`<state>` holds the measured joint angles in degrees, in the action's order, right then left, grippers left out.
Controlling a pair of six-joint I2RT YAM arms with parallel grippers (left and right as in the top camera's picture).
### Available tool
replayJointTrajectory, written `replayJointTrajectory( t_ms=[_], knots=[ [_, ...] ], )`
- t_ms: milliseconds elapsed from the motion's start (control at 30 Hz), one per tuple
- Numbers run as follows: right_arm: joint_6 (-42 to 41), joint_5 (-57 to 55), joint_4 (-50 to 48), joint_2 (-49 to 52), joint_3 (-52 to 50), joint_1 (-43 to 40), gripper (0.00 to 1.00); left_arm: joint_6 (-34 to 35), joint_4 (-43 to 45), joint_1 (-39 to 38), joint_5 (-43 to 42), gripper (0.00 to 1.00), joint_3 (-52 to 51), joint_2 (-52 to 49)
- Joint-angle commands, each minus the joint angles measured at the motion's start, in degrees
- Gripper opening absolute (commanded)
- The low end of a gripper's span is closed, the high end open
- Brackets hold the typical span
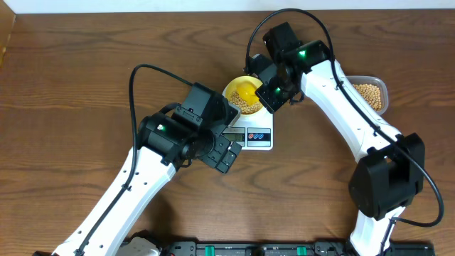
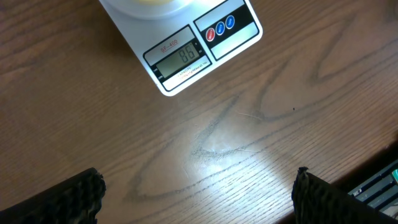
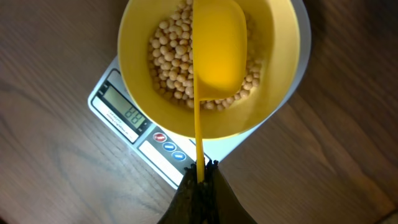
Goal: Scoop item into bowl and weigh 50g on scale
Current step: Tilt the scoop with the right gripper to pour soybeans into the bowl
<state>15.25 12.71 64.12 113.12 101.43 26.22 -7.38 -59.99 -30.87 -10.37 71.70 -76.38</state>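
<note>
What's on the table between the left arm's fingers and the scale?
Nothing, just bare brown table. The left wrist view shows only wood between the left fingers and the scale.

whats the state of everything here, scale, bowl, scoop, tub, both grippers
scale: on, display lit, seems to read 86
bowl: on the scale, partly filled with beans
scoop: head down in the bowl, no beans seen in it
tub: open, beans inside
left gripper: jaws open, holding nothing
right gripper: jaws shut on the scoop handle
</note>
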Motion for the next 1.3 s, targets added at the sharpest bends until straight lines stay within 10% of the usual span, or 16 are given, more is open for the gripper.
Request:
replayJointTrajectory(
  t_ms=[0,1267],
  knots=[
    [0.11,2.05,0.2,0.17,-0.07,0.46,0.01,-0.11,-0.13,-0.07,0.17,0.98,0.74,0.46],
    [-7.3,7.74,-0.26,1.18,-0.09,-0.87,0.01,-0.11,-0.13,-0.07,0.15,0.98,0.74,0.46]
  ],
)
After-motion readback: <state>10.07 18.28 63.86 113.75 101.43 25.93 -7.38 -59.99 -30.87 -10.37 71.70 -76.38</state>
